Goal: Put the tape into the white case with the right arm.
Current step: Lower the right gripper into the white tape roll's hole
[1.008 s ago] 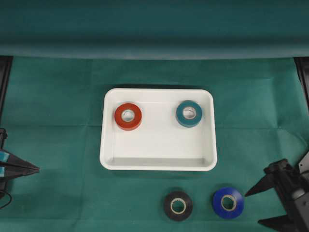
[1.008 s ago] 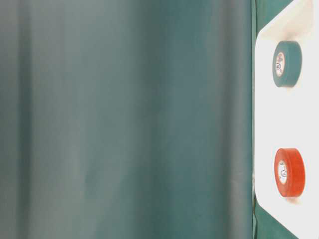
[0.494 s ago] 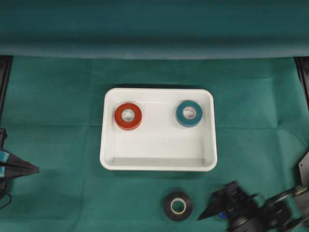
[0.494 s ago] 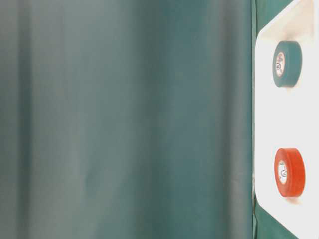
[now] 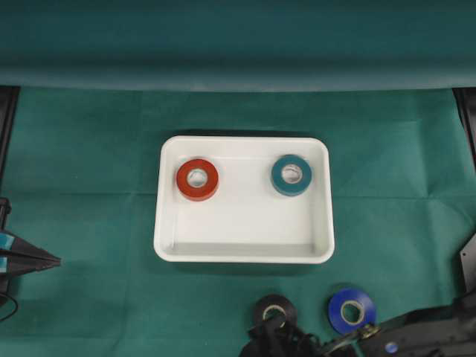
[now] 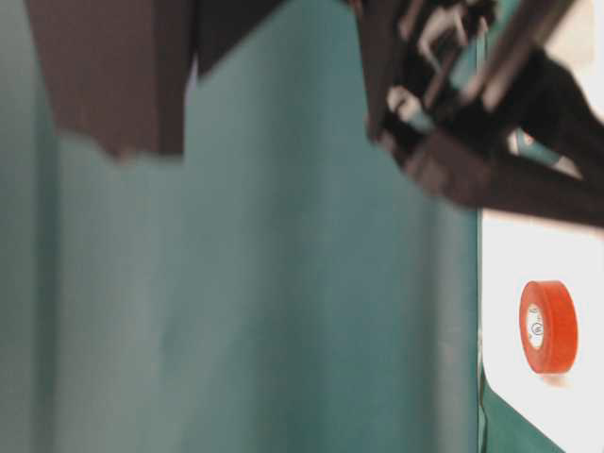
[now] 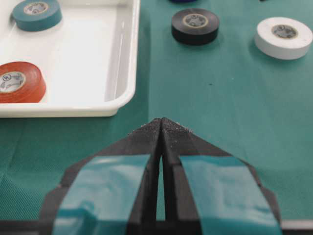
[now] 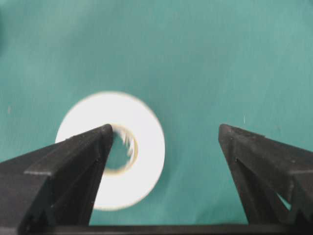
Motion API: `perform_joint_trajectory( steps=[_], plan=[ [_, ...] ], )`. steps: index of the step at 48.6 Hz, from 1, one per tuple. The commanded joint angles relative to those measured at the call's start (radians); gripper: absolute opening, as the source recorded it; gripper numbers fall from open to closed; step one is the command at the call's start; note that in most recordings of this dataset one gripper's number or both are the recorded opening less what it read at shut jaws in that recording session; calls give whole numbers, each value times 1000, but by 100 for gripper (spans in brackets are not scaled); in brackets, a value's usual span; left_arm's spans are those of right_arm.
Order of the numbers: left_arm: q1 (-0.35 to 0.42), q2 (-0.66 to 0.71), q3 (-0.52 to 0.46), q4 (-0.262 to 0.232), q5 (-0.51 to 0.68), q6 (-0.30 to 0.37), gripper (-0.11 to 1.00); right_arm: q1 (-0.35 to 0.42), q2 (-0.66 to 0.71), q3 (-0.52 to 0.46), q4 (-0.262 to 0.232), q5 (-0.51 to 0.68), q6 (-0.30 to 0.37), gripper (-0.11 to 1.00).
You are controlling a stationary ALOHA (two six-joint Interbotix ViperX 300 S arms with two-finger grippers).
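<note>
Wide-open black right end effector (image 8: 164, 134) (nothing held) above white round tape roll (image 8: 111, 149) on green-clothed desk (image 8: 195, 54).

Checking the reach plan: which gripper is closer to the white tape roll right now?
Right. The right gripper hangs open just above the white tape roll, one finger over its hole. The left gripper is shut, well back across the cloth from the roll.

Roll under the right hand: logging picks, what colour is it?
White, clearest in the right wrist view.
</note>
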Motion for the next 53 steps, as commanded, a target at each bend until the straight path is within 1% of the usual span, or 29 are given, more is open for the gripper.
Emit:
perform_joint_trajectory(
  steps=[1,8,20,36,46,53],
  plan=[
    [0,8,-12,0,-11,2,0,2,12,-57,-2,3,0,81],
    [0,8,-12,0,-11,2,0,2,46,-83,-2,31,0,81],
    [0,8,-12,0,-11,2,0,2,55,-71,-2,72,0,81],
    [0,8,-12,2,-11,2,0,0,86,-55,-3,64,0,81],
    [0,8,-12,0,-11,2,0,-8,129,-55,-3,20,0,81],
    [0,8,-12,2,-11,2,0,-14,149,-55,-3,14,0,81]
  ],
)
